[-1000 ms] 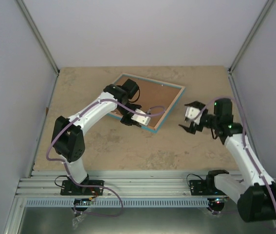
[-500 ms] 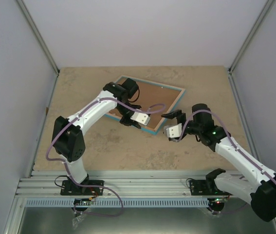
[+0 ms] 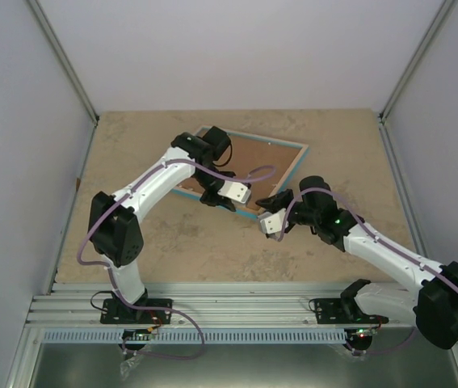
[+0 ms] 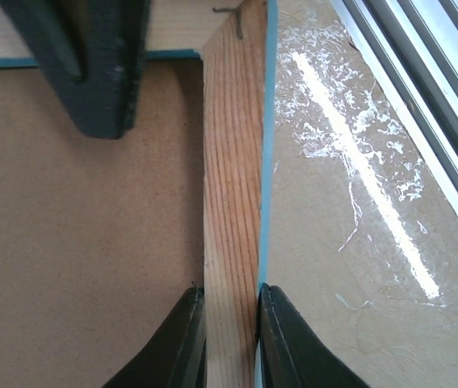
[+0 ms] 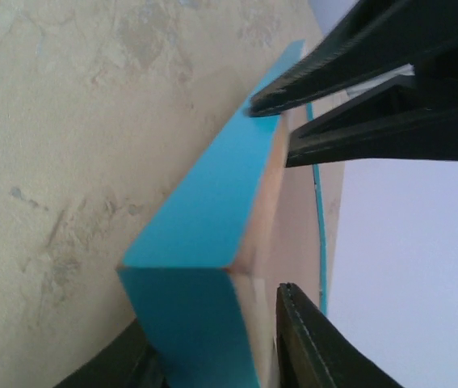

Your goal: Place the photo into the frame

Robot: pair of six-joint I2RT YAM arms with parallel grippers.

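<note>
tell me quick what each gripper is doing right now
left gripper: closed on the frame, pinching its wooden rail.
right gripper: jaws straddle the frame's corner; cannot tell if it grips.

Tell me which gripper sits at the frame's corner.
The right gripper: its fingers straddle the blue-faced corner of the frame. The left gripper instead pinches the wooden rail partway along a side.

frame (image 3: 292, 164) tilted, its near side held up off the surface (image 3: 148, 141), rear of centre, backing board (image 3: 253, 158) set inside it, my left gripper (image 4: 230, 331) astride its near rail, my right gripper (image 5: 212, 347) just right of that, around the frame's near corner
</note>
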